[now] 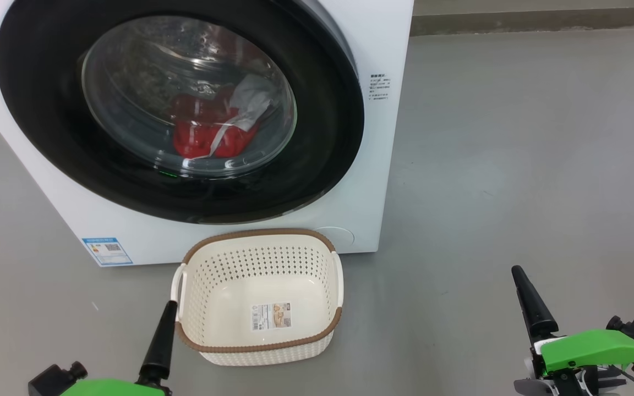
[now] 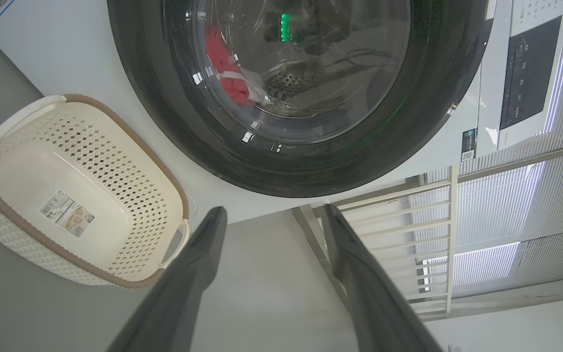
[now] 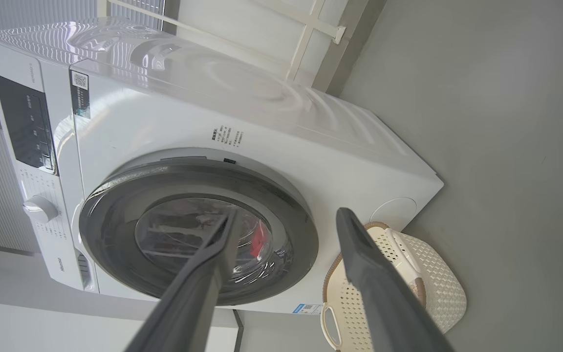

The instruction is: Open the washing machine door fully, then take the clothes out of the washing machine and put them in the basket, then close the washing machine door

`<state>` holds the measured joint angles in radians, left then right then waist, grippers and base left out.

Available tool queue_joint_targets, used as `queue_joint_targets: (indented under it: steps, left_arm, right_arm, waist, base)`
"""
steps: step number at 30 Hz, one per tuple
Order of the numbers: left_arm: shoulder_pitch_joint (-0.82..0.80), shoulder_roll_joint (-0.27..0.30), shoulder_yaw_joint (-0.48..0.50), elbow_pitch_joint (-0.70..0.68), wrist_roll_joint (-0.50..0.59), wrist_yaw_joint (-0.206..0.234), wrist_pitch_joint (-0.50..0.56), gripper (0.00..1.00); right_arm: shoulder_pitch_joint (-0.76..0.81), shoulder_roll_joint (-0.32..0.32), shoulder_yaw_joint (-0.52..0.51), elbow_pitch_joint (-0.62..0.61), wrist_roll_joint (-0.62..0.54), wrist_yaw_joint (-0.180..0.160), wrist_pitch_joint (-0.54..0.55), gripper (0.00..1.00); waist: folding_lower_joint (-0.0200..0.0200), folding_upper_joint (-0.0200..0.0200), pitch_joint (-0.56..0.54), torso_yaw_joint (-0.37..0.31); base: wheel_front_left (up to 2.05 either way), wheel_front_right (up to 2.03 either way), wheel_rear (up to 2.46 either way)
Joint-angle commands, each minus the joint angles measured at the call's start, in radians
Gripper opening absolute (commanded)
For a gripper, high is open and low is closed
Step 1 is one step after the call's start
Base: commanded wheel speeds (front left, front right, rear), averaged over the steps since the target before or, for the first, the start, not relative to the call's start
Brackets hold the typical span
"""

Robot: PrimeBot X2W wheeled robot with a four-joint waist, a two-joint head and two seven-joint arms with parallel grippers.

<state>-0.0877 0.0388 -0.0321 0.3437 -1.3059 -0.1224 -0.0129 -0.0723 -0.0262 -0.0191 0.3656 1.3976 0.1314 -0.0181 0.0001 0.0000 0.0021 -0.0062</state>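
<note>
the washing machine door (image 1: 322,126) is shut and takes up the upper left of the head view, on the white washing machine (image 1: 383,165). the red clothes (image 1: 207,132) lie behind its glass, inside the drum. the basket (image 1: 256,235) stands on the grey floor (image 1: 515,165) at lower centre, just in front of the machine. the left gripper (image 2: 274,210), at lower left beside the basket, and the right gripper (image 3: 289,215), at lower right, each have fingers spread apart, grasping nothing.
</note>
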Motion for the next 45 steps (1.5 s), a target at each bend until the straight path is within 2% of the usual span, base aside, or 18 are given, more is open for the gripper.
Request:
queue_joint_targets:
  steps: [1,11,28,45]
  left_arm:
    - [-0.049,0.004,0.014,-0.03,0.048,-0.003,-0.015,1.0]
    - [-0.068,0.003,0.007,-0.022,0.211,0.003,-0.042,1.0]
    - [-0.094,0.005,-0.007,-0.03,0.513,0.049,-0.092,1.0]
    - [-0.123,0.007,-0.027,-0.037,0.727,0.085,-0.143,1.0]
  right_arm:
    - [-0.065,-0.009,0.01,-0.021,-0.044,0.0,-0.012,1.0]
    - [-0.082,-0.007,0.008,-0.017,-0.194,0.0,-0.039,1.0]
    - [-0.109,-0.01,0.025,-0.028,-0.476,0.0,-0.089,1.0]
    - [-0.139,-0.014,0.032,-0.029,-0.719,-0.001,-0.139,1.0]
  waist:
    - [-0.0001,0.0,0.0,-0.001]
    - [-0.0001,0.0,0.0,-0.001]
    - [-0.0001,0.0,-0.002,-0.006]
    - [-0.0001,0.0,-0.003,-0.006]
  base:
    - [0.0,0.0,0.0]
    - [0.0,0.0,0.0]
    - [0.0,0.0,0.0]
    - [0.0,0.0,0.0]
